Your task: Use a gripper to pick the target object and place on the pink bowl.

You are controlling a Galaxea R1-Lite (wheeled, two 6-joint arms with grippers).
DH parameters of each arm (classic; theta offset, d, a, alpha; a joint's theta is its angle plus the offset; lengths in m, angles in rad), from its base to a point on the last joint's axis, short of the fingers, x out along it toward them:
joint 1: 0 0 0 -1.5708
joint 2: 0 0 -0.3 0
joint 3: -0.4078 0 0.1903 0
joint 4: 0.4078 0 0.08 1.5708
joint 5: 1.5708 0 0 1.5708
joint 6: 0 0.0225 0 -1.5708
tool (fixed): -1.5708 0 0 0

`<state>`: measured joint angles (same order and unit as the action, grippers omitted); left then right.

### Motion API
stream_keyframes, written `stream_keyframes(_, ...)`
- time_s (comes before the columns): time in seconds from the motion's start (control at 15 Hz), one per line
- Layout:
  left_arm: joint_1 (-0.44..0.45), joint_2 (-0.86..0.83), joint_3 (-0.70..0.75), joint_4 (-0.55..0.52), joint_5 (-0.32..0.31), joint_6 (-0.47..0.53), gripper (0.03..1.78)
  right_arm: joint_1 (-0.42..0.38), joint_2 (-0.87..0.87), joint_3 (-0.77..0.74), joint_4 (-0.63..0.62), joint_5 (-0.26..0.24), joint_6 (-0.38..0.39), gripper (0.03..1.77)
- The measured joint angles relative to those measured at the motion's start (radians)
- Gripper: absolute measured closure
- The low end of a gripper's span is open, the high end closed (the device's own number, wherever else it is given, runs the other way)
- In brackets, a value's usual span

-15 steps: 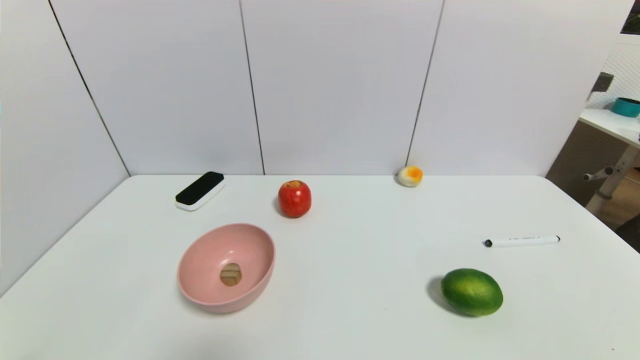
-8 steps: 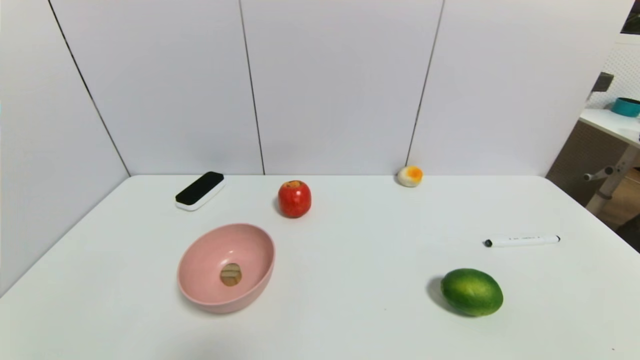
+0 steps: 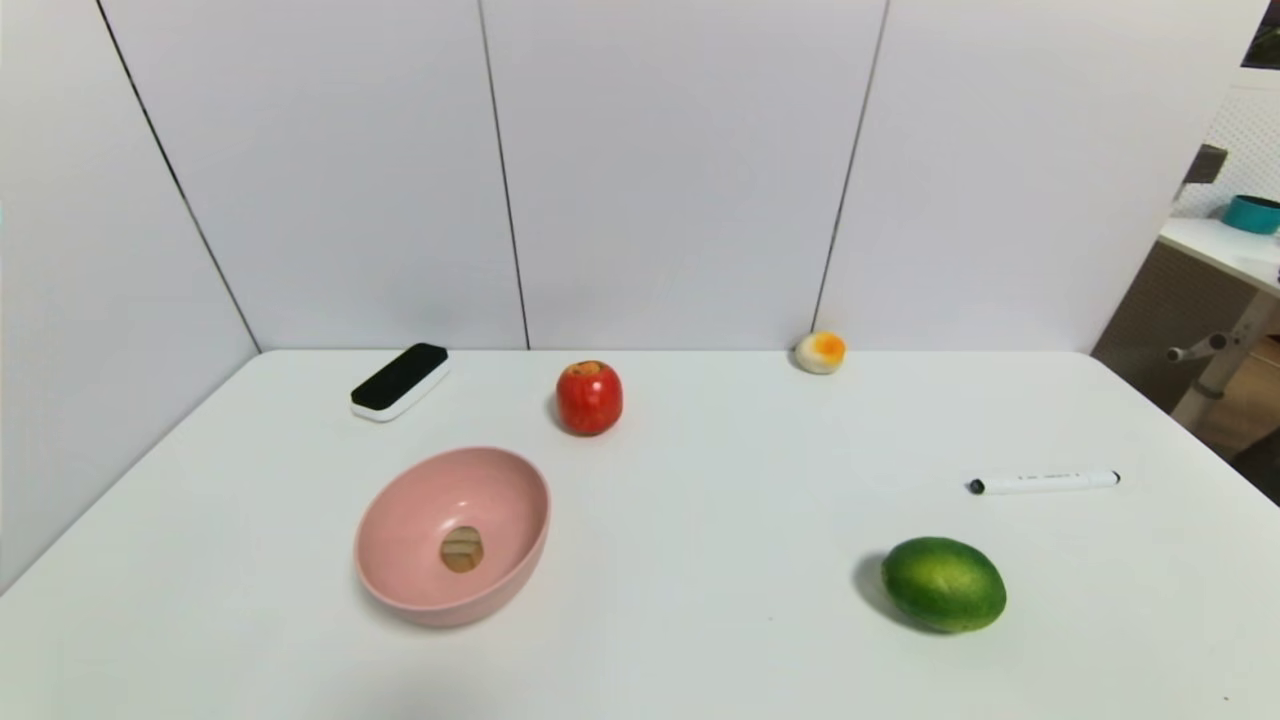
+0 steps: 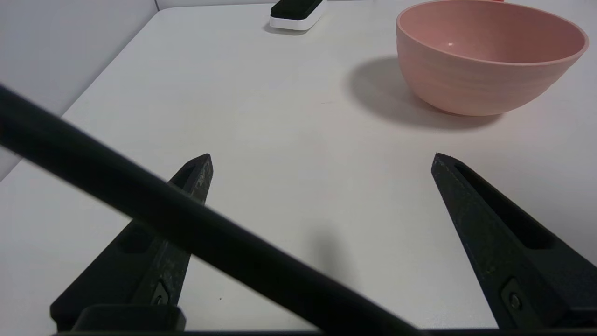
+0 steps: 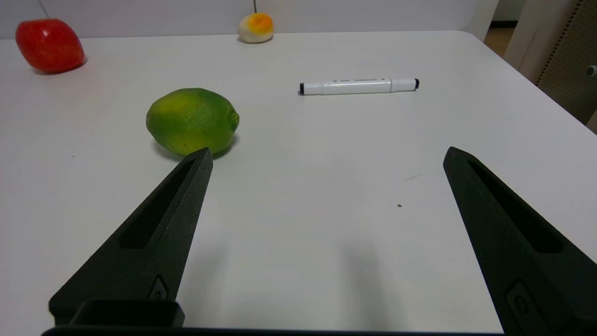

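Inside the pink bowl (image 3: 400, 540), near the tabletop's (image 3: 700, 520) left front, lies the wooden disc (image 3: 462, 549). Left gripper (image 4: 322, 161) and right gripper (image 5: 326, 156) hover low over the front edge, fingers spread wide, holding nothing.

No text, label, brand, number or sign can be read here. The only printing in view is a thin line of small dark marks along the barrel of the white marker (image 5: 358, 86), which lies on the table (image 5: 298, 196) just beyond the lime (image 5: 192, 121); in the right wrist view the marks are too small to make out as letters, and in the head view the same marker (image 3: 1044, 482) shows only a faint dotted streak. Nothing else on the table near the marker carries any writing.
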<state>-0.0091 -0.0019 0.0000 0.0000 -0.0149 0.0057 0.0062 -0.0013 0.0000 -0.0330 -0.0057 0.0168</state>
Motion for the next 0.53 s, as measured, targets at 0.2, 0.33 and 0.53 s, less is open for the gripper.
stream_keyframes(0.2, 0.0, 0.0, 0.0, 0.0, 0.0, 0.001, 0.12, 0.0, 0.0, 0.0, 0.0, 0.0, 0.0, 0.09)
stream_keyframes(0.33, 0.0, 0.0, 0.0, 0.0, 0.0, 0.0, 0.12, 0.0, 0.0, 0.0, -0.002, 0.0, 0.0, 0.09)
stream_keyframes(0.53, 0.0, 0.0, 0.0, 0.0, 0.0, 0.0, 0.12, 0.0, 0.0, 0.0, -0.006, 0.0, 0.0, 0.09)
